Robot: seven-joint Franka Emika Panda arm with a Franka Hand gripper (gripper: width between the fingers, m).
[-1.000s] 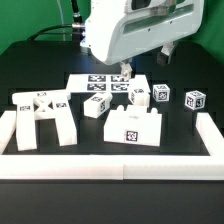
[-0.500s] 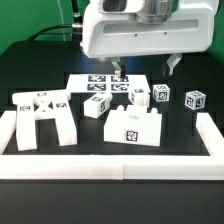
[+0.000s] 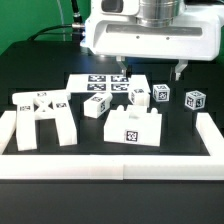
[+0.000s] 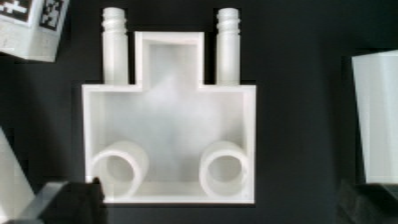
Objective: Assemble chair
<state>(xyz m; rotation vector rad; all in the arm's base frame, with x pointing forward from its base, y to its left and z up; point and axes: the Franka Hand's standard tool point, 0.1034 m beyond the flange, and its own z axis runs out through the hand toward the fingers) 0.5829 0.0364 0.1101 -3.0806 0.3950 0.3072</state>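
The chair lies in loose white parts. A leg frame (image 3: 42, 115) stands at the exterior view's left. A stepped block with a tag (image 3: 133, 128) sits front centre, with a small block (image 3: 97, 105) beside it. Three tagged cubes (image 3: 163, 95) line up at the right. My gripper (image 3: 151, 70) hangs open and empty above the parts, its fingers spread wide. In the wrist view a white stepped part with two pegs and two arches (image 4: 173, 120) lies below, between the dark fingertips (image 4: 68, 200) of the gripper (image 4: 228, 205).
The marker board (image 3: 100, 84) lies flat behind the parts. A low white border wall (image 3: 110, 166) runs along the front and both sides. The black table surface surrounds the parts.
The hand has turned and shifted toward the exterior view's right, so both fingers now hang level. The parts have not moved.
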